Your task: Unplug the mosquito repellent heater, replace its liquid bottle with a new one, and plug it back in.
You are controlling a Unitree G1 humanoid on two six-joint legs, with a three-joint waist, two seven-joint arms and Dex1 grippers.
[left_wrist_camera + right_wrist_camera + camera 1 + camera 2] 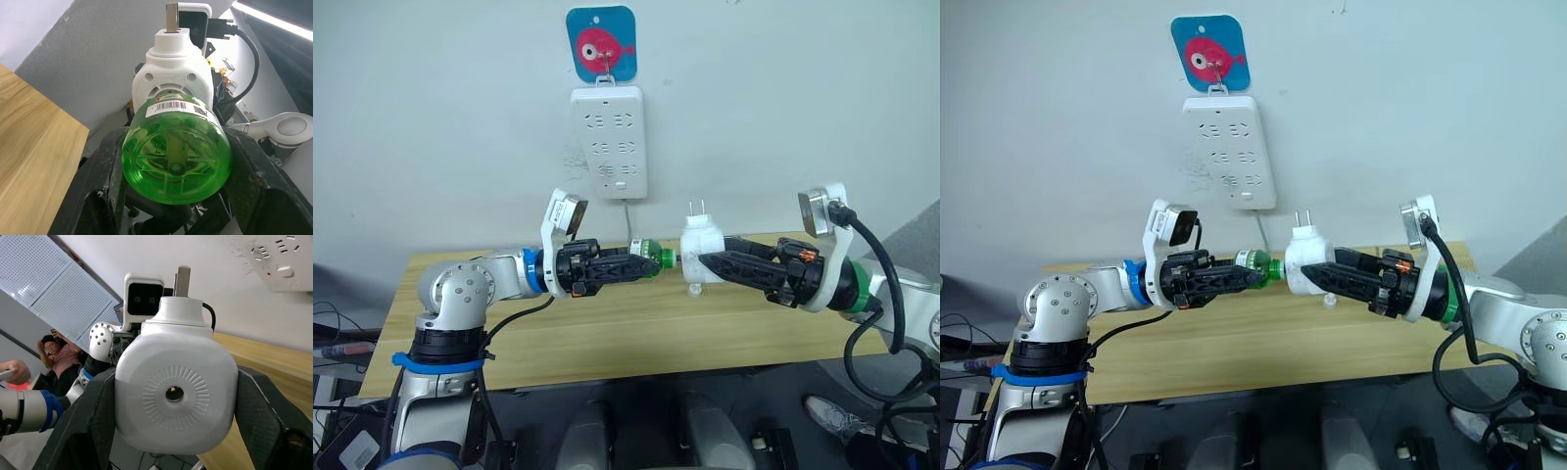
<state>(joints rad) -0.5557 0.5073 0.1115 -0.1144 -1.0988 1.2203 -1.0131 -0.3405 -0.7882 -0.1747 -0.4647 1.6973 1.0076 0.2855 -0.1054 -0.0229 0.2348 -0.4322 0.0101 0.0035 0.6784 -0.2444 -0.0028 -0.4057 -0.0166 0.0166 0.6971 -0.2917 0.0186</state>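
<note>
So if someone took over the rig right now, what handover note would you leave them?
Left gripper: shut on the green bottle.
Right gripper: shut on the heater, prongs up, unplugged, held above the table.
Bottle neck meets the heater's socket; cannot tell whether it is this bottle going in or coming out.
A small clear item lies on the table under the heater.
Left: finish the swap, plug into the power strip.

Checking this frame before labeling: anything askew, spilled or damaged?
Nothing stands out. The heater is unplugged, held prongs-up by the right gripper; the left gripper holds the green bottle at its base. No spill visible.
</note>
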